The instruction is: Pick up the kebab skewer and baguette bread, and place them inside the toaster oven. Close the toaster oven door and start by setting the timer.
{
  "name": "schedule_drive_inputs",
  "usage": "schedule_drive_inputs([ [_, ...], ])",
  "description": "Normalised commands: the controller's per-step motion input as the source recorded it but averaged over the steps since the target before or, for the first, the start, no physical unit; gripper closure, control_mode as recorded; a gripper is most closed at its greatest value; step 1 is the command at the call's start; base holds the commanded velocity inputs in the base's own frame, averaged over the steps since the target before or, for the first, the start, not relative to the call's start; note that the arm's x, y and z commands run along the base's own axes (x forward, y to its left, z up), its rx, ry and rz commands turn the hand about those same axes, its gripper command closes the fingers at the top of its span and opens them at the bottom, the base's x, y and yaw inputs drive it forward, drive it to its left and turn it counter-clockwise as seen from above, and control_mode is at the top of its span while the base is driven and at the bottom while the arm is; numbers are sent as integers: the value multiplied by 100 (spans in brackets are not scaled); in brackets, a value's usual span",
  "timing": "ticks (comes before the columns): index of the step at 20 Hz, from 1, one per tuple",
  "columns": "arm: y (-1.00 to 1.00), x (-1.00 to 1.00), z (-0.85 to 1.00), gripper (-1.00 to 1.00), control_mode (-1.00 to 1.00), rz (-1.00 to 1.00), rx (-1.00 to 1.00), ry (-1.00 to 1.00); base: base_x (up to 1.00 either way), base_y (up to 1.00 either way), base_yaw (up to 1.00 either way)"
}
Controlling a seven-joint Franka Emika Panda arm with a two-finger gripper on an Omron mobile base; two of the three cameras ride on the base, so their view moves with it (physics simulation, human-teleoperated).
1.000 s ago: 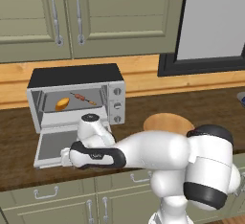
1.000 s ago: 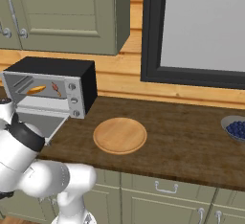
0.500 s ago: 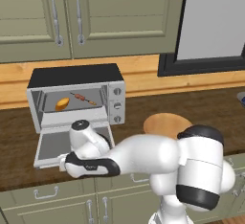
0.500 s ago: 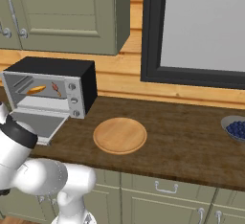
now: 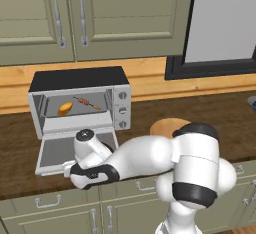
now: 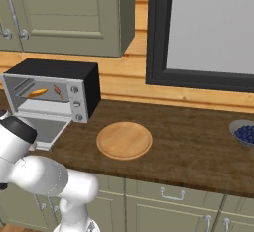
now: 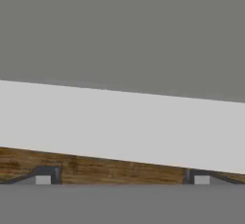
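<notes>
Reaching low at the front edge of the dropped-open toaster oven door (image 5: 60,150), arm bent down over the table (image 6: 188,142), jaws set wide apart with nothing between them, tips just above wood grain below the door's pale frame (image 7: 119,127). Inside the toaster oven (image 5: 80,103): baguette bread (image 5: 65,109) at left, kebab skewer (image 5: 88,103) just right of it. Round wooden plate (image 6: 124,140) bare beside the oven

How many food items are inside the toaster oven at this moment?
2. The baguette bread lies at the left of the toaster oven interior, and the kebab skewer lies to its right, toward the knobs. Nothing else shows inside, though the oven's corners are partly hidden.
</notes>
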Motion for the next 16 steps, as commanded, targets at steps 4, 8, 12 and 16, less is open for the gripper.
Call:
schedule_drive_inputs([
  [4,1,7,-22,-100,-100,0,0,-3,0,0,0],
  [8,2,9,-9,-100,-100,-1,0,-4,0,0,0],
  [12,0,29,0,-100,-100,-2,0,-6,0,0,0],
  [16,0,34,0,-100,-100,-2,0,-9,0,0,0],
])
